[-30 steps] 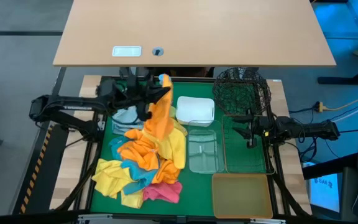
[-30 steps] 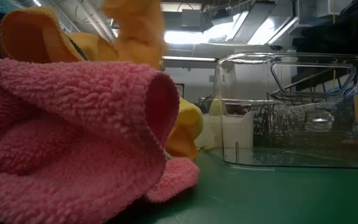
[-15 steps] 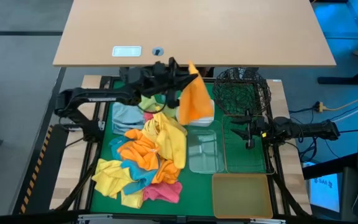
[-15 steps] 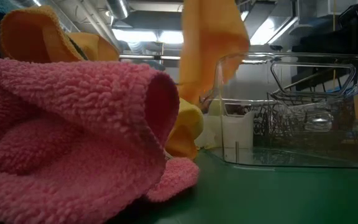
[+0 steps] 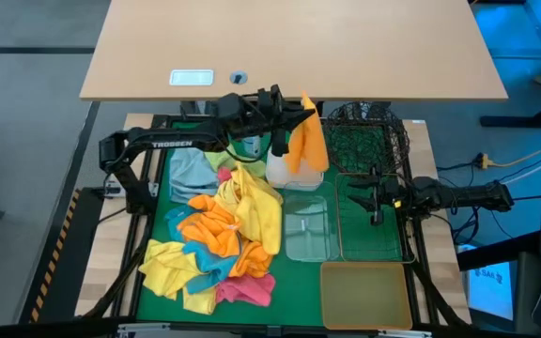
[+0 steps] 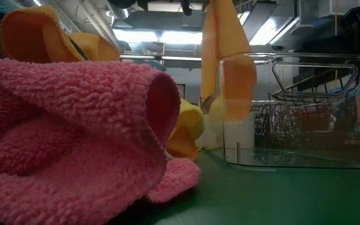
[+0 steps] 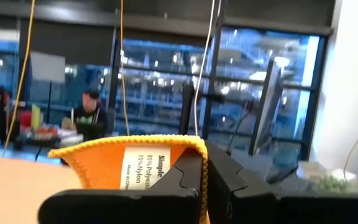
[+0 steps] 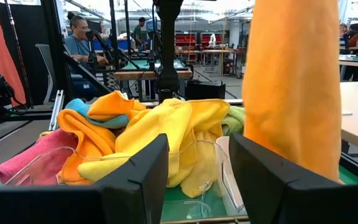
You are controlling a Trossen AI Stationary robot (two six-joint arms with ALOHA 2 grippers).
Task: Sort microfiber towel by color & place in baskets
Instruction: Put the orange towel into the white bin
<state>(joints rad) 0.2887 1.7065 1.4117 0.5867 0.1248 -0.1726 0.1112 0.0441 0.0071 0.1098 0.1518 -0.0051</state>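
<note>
**Left claw raised with a cloth, right claw parked and open**

Left arm stretched across the far side of the surface, reaching from the left edge toward the middle, forearm nearly level. Left claw held high, fingers pressed together on the top hem of an orange towel, which hangs straight down from the grip. Wrist turned so the fingers point away from the arm's base.

Right arm lying low along the right side, extended inward from the right edge. Right claw spread apart, fingers well separated with nothing between them, pointing toward the left.
</note>
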